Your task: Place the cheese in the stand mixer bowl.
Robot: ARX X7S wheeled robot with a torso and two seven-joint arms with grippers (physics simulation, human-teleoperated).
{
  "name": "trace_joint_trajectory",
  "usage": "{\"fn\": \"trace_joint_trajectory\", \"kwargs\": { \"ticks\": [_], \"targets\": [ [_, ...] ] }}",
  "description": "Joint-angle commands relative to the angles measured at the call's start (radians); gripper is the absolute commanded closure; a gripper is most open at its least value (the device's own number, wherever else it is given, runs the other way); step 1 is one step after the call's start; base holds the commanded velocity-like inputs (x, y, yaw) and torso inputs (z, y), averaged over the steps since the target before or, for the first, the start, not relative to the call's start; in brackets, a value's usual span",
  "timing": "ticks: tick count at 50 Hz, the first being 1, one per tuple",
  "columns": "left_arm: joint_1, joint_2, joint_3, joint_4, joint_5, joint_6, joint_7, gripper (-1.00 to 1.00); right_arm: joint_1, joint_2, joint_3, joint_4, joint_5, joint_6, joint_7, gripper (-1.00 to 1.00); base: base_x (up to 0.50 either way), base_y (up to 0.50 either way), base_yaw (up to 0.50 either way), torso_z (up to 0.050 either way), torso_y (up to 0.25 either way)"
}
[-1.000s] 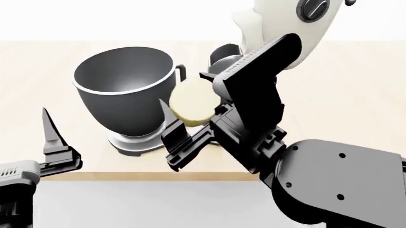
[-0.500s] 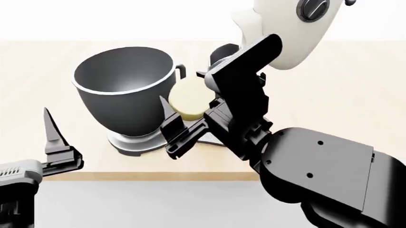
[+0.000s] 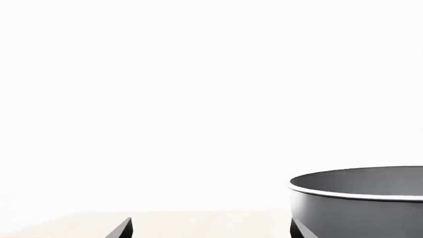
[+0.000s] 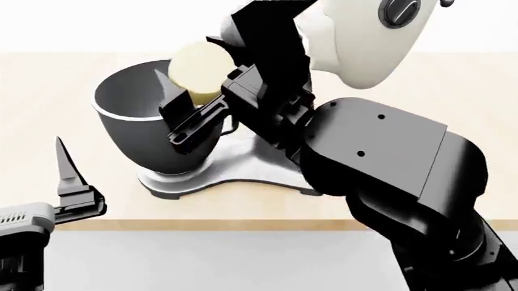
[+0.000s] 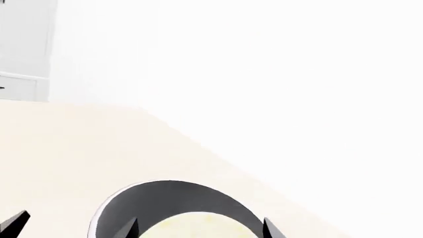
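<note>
- Two arms show in the head view, and the nearest is the left end effector [image 4: 69,182], hanging low at the front edge of the counter [image 4: 453,151]. Only one pointed finger shows clearly, and the left wrist view catches just two fingertips at its edge, so I cannot tell how wide it stands; it carries nothing visible and looks parked clear of the work.
- Next out, the right end effector [image 4: 190,100] is clenched on the cheese [image 4: 198,68], raised above rim height, apparently so the chunk clears the wall before release.
- Just beyond, the stand mixer bowl [image 4: 130,121] sits on the silver-grey mixer base [image 4: 242,173]. The cheese hangs over the bowl's right side; the right wrist view shows pale yellow between the fingertips against the dark opening [image 5: 172,198].
- Farthest, the cream-white mixer head [image 4: 372,42] is tilted up, leaving the bowl's mouth open.
</note>
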Motion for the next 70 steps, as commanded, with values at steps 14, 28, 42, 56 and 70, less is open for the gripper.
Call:
{"fn": "trace_joint_trajectory", "kwargs": {
  "ticks": [14,28,42,56,70],
  "targets": [
    [0.01,-0.004,-0.007,-0.013,-0.008,0.02,-0.006,-1.0,0.194,-0.188,-0.146,0.675,-0.153,-0.386,-0.341,1.0,0.0,0.0,0.0,0.0,0.0],
    [0.015,-0.008,-0.014,-0.015,-0.014,0.023,-0.009,-1.0,0.43,-0.19,-0.784,1.073,0.445,-0.815,-0.352,1.0,0.0,0.0,0.0,0.0,0.0],
    [0.019,-0.008,-0.003,-0.021,-0.011,0.03,-0.014,-1.0,0.442,-0.149,-0.826,1.003,0.476,-0.834,-0.316,-1.0,0.0,0.0,0.0,0.0,0.0],
    [0.017,-0.012,-0.004,-0.017,-0.015,0.026,-0.019,-1.0,0.446,-0.125,-0.829,0.951,0.476,-0.833,-0.294,-1.0,0.0,0.0,0.0,0.0,0.0],
    [0.013,-0.019,-0.006,-0.01,-0.022,0.019,-0.023,-1.0,0.465,0.118,-0.79,0.43,0.472,-0.84,-0.039,-1.0,0.0,0.0,0.0,0.0,0.0]
  ]
}}
